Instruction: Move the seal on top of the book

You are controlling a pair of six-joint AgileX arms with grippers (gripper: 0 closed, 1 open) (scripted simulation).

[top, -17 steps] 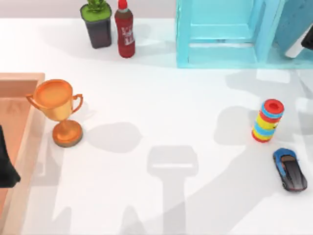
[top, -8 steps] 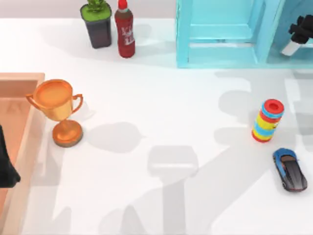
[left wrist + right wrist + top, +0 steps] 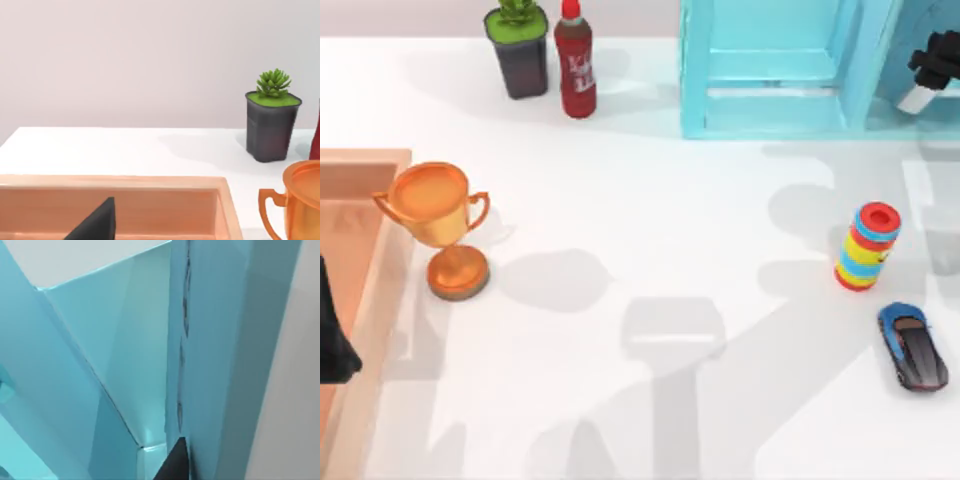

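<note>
Right gripper [image 3: 932, 68] is seen at the top view's far right edge, up against the light-blue shelf unit [image 3: 770, 70]. Whether its jaws are released or clenched cannot be told; a dark fingertip [image 3: 172, 465] is glimpsed in the right wrist view, pressed close to the shelf unit's [image 3: 125, 370] panels. Left gripper [image 3: 332, 330] is parked at the left edge over the wooden tray [image 3: 360, 170]; its jaw state cannot be told either.

Neither the seal nor the book can be made out on the open table, so their places cannot be given. By the right arm's position, they are judged likely to sit in or behind the shelf unit, but this is unconfirmed.

Step in hand is judged to be a search or approach near the shelf. It is best done slowly, with the wrist kept off the shelf walls, and the seal sighted before any closing is attempted.

Elsewhere noted: trophy [image 3: 440, 225], potted plant [image 3: 520, 50], red bottle [image 3: 575, 65], striped ring stack [image 3: 867, 247], toy car [image 3: 915, 346]. These are well apart from the working arm.
</note>
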